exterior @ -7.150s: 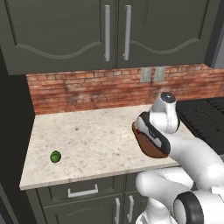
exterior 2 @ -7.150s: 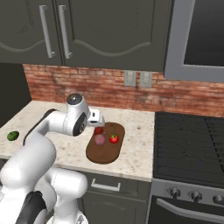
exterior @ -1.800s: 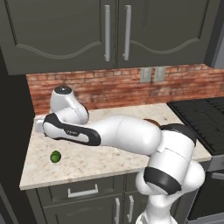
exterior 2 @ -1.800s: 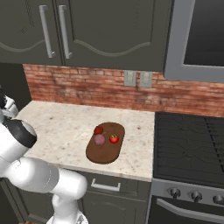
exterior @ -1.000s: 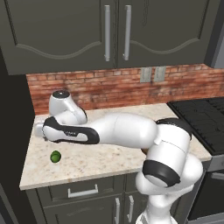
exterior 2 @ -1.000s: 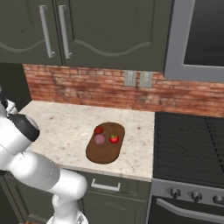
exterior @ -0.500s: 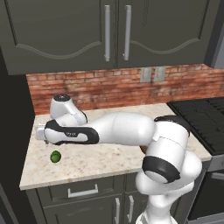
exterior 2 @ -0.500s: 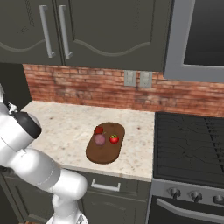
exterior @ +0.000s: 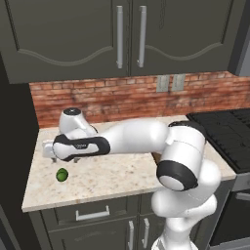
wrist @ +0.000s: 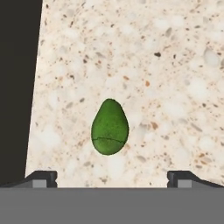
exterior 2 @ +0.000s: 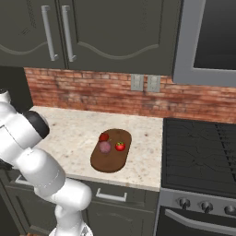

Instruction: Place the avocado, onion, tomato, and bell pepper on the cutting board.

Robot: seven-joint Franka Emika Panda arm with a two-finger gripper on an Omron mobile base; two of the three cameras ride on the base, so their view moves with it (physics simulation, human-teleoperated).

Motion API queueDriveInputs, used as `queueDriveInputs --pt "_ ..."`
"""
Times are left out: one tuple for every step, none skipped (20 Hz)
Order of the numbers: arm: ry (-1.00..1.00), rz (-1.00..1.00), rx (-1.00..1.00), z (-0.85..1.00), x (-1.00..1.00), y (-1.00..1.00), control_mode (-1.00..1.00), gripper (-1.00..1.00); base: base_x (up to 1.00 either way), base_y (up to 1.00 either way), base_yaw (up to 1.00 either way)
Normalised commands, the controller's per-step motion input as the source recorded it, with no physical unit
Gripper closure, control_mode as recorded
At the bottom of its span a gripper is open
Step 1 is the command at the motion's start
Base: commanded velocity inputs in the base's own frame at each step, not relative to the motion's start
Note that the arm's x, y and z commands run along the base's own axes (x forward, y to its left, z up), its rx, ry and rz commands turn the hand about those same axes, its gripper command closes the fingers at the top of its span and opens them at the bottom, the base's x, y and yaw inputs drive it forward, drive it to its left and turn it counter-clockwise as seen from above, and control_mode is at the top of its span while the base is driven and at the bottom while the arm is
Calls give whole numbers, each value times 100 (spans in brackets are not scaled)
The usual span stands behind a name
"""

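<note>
The avocado (exterior: pixel 62 174) lies alone near the counter's left front corner. In the hand view the avocado (wrist: pixel 109 127) sits on the speckled stone midway between the two fingertips (wrist: pixel 41 177). My gripper (exterior: pixel 49 154) hangs open just above and behind it, with nothing between its jaws; in the hand view the gripper (wrist: pixel 112 177) is centred on the fruit. The dark-brown cutting board (exterior 2: pixel 109 159) lies toward the counter's right end. On it rest the pinkish onion (exterior 2: pixel 105 147), the bright tomato (exterior 2: pixel 120 146) and the darker bell pepper (exterior 2: pixel 104 137).
The counter's left edge (wrist: pixel 36 87) drops into a dark gap close to the avocado. A black stove (exterior 2: pixel 198 152) adjoins the counter on the right. Brick backsplash (exterior: pixel 127 97) and dark upper cabinets (exterior: pixel 127 39) stand behind. My arm stretches across the counter from the right.
The hand has sunk a little lower over the avocado at the counter's left end. The foods on the board have not moved.
</note>
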Motion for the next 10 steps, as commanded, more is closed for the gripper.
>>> queueDriveInputs --pt "3 0 0 -12 13 0 -100 -100 0 0 0" --pt "3 0 0 -11 12 0 -100 -100 0 0 0" --pt "2 0 0 -10 9 0 -100 -100 0 0 0" --pt "2 0 0 -9 7 0 -100 -100 0 0 0" --pt "1 0 0 -9 4 0 -100 -100 0 0 0" --pt "1 0 0 -9 1 0 -100 -100 0 0 0" --pt "0 0 0 -8 0 0 -100 -100 0 0 0" --pt "0 0 0 -9 0 0 -100 -100 0 0 0" --pt "1 0 0 -10 0 0 -100 -100 0 0 0" --pt "1 0 0 -12 0 0 -100 -100 0 0 0"
